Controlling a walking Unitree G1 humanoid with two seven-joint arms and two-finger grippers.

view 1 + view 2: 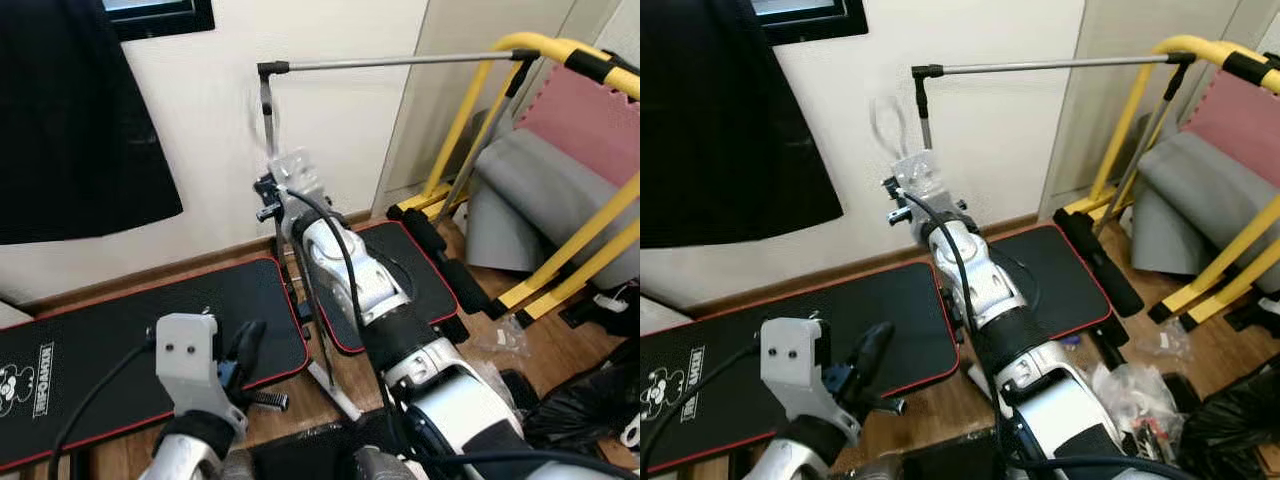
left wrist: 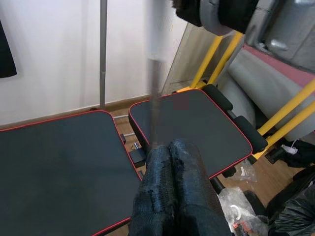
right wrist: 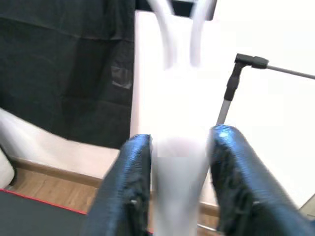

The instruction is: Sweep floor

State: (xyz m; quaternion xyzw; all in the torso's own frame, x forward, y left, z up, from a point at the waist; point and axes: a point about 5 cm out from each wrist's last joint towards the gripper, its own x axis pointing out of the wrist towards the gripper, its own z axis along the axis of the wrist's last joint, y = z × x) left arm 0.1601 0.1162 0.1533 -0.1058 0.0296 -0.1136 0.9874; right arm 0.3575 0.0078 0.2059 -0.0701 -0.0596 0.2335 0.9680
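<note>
Right end effector [image 3: 178, 184] is gripping a pale, motion-blurred broom handle [image 3: 178, 162] between its two black fingers, raised in front of the white wall [image 1: 210, 150]. Left end effector [image 2: 170, 187] is hanging low over the black floor mats [image 1: 120, 340], fingers pressed together beside a thin blurred pole [image 2: 154, 93].

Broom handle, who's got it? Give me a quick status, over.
Right gripper shut on white broom handle, raised toward the wall. Left gripper shut beside the thin pole. Black mats and metal rack ahead.
</note>
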